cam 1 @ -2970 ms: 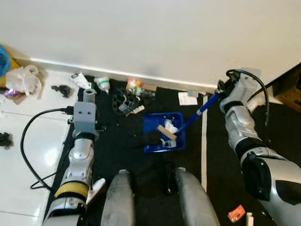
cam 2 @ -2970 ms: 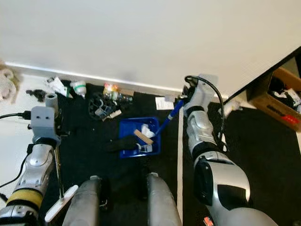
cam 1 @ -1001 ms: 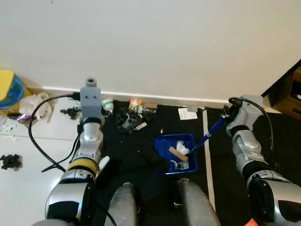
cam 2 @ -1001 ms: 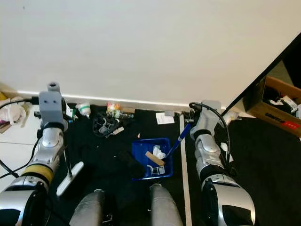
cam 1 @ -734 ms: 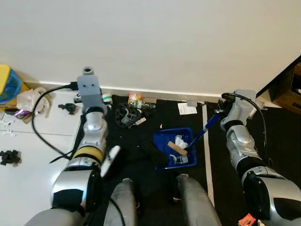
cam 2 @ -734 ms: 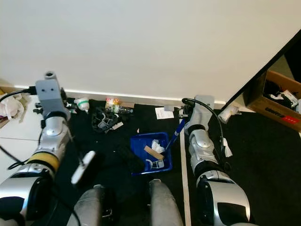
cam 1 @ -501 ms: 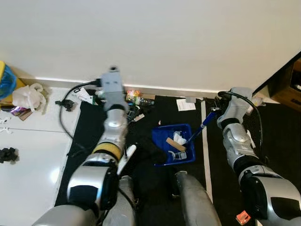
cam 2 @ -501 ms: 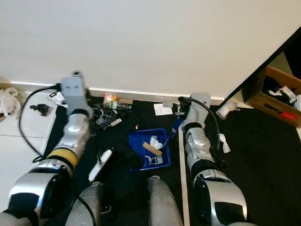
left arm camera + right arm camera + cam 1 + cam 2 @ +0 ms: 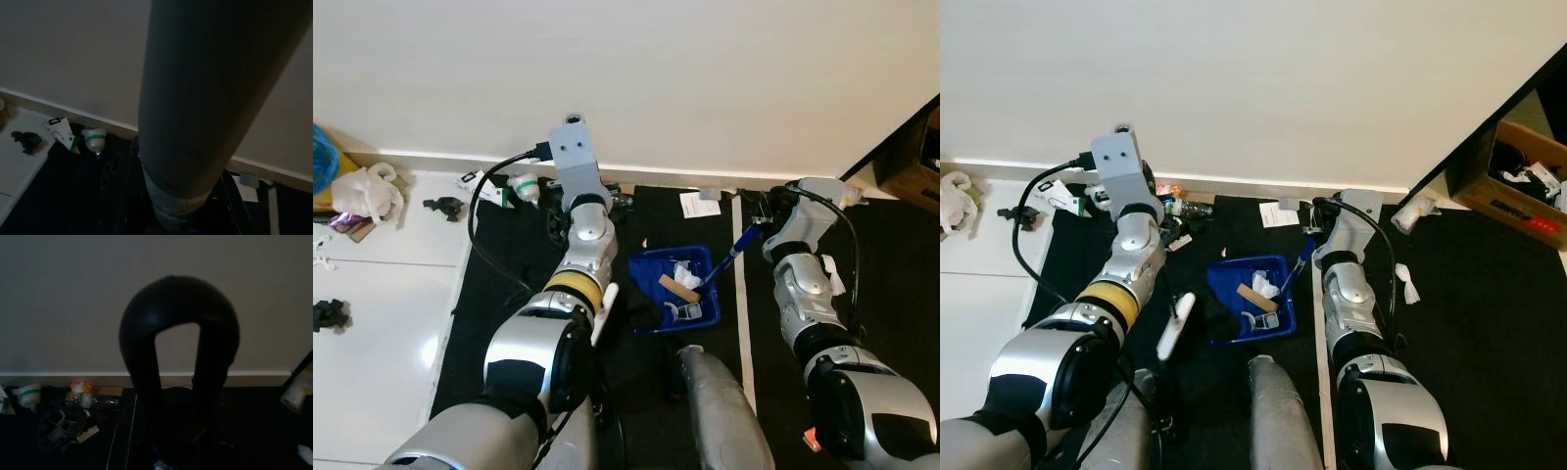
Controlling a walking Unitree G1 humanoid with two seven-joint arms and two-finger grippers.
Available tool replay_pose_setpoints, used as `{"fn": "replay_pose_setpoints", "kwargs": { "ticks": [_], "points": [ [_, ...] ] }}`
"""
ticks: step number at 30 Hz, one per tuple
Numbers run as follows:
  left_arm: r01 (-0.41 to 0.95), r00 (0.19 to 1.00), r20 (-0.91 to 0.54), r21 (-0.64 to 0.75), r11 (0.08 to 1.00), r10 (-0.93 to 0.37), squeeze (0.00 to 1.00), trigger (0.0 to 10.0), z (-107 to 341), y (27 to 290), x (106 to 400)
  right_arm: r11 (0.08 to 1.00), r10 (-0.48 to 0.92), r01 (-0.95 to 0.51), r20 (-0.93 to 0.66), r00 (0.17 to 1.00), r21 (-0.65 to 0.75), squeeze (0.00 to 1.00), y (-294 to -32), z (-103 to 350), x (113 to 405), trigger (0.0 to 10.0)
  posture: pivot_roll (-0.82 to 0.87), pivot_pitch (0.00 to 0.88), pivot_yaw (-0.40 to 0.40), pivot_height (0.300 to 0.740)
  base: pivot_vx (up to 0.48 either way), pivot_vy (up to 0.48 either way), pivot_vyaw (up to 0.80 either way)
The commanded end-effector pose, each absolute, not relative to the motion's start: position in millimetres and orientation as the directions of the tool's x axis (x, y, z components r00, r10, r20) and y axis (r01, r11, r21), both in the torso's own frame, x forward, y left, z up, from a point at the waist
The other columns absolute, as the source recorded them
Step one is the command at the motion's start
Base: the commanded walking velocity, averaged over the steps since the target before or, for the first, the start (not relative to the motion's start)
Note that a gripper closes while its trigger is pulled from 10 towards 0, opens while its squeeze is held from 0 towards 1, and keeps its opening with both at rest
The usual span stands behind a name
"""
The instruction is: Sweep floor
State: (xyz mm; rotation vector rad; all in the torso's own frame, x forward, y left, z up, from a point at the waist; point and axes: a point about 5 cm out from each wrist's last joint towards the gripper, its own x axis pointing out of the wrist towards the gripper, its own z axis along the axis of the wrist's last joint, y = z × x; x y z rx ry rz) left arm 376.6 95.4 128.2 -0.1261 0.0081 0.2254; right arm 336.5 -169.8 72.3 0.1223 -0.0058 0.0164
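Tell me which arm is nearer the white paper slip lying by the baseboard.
Right. The right arm is just beside the paper slip, on its right; the left arm lies farther off, across the black mat.

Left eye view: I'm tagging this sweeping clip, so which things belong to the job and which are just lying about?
Part of the job:
- blue dustpan holding scraps
- its handle, leading up to the right gripper
- litter heap by the wall
- paper slip

Just lying about:
- white bag
- cardboard box
- black bits on the white floor
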Motion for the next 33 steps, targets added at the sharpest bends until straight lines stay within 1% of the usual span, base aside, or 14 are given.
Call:
{"fn": "replay_pose_setpoints", "kwargs": {
  "ticks": [1,5,10,14,19,23,24,25,27,28,29,31,32,33],
  "points": [
    [-0.180,0.984,-0.038,-0.212,0.961,0.176,0.00,10.0,137,66,377,0.961,0.159,-0.131,-0.100,0.982,0.242,0.00,-138,44,321,10.0,-0.03,0.322,-0.038,0.740,0.000,0.000,0.00],
    [-0.152,0.988,-0.017,-0.282,0.947,0.154,0.00,10.0,156,49,381,0.905,0.246,-0.207,-0.062,0.967,0.371,0.00,-119,44,319,10.0,-0.03,0.314,-0.035,0.740,0.000,0.000,0.00],
    [-0.150,0.988,-0.004,-0.302,0.942,0.156,0.00,10.0,161,48,383,0.887,0.246,-0.202,-0.055,0.968,0.415,0.00,-118,45,319,10.0,-0.03,0.309,-0.036,0.740,0.000,0.000,0.00],
    [-0.144,0.986,0.026,-0.335,0.931,0.162,0.00,10.0,174,49,387,0.845,0.204,-0.147,-0.055,0.977,0.514,0.00,-125,45,321,10.0,-0.02,0.295,-0.038,0.740,0.000,0.000,0.00],
    [-0.143,0.985,0.047,-0.325,0.935,0.167,0.00,10.0,179,53,390,0.843,0.199,-0.134,-0.070,0.977,0.522,0.00,-130,41,319,10.0,-0.01,0.284,-0.036,0.740,0.000,0.000,0.00],
    [-0.027,0.984,0.166,-0.178,0.984,0.057,0.00,10.0,193,61,395,0.847,0.172,-0.099,-0.093,0.981,0.522,0.00,-142,37,316,10.0,0.00,0.271,-0.031,0.740,0.000,0.000,0.00],
    [-0.027,0.984,0.166,-0.178,0.984,0.057,0.00,10.0,193,61,395,0.847,0.172,-0.099,-0.093,0.981,0.522,0.00,-142,37,316,10.0,0.00,0.271,-0.031,0.740,0.000,0.000,0.00],
    [0.023,0.978,0.210,-0.110,0.994,0.000,0.00,10.0,196,64,395,0.850,0.164,-0.093,-0.094,0.982,0.518,0.00,-145,36,316,10.0,0.01,0.266,-0.030,0.740,0.000,0.000,0.00],
    [0.054,0.972,0.233,-0.064,0.996,-0.038,0.00,10.0,197,66,395,0.852,0.160,-0.088,-0.096,0.983,0.516,0.00,-147,36,316,10.0,0.01,0.265,-0.030,0.740,0.000,0.000,0.00],
    [0.105,0.958,0.266,0.024,0.994,-0.108,0.00,10.0,199,74,395,0.854,0.150,-0.080,-0.096,0.984,0.514,0.00,-151,36,316,10.0,0.03,0.251,-0.031,0.740,0.000,0.000,0.00],
    [0.105,0.958,0.266,0.024,0.994,-0.108,0.00,10.0,199,74,395,0.854,0.150,-0.080,-0.096,0.984,0.514,0.00,-151,36,316,10.0,0.03,0.251,-0.031,0.740,0.000,0.000,0.00],
    [0.128,0.941,0.298,0.118,0.985,-0.158,0.00,10.0,202,100,396,0.857,0.128,-0.061,-0.096,0.987,0.512,0.00,-159,37,317,10.0,0.03,0.242,-0.032,0.740,0.000,0.000,0.00],
    [0.128,0.941,0.298,0.118,0.985,-0.158,0.00,10.0,202,100,396,0.857,0.128,-0.061,-0.096,0.987,0.512,0.00,-159,37,317,10.0,0.03,0.242,-0.032,0.740,0.000,0.000,0.00],
    [0.132,0.933,0.314,0.148,0.980,-0.173,0.00,10.0,204,112,395,0.858,0.120,-0.056,-0.094,0.988,0.511,0.00,-162,38,317,10.0,0.03,0.234,-0.032,0.740,0.000,0.000,0.00]
  ]
}}
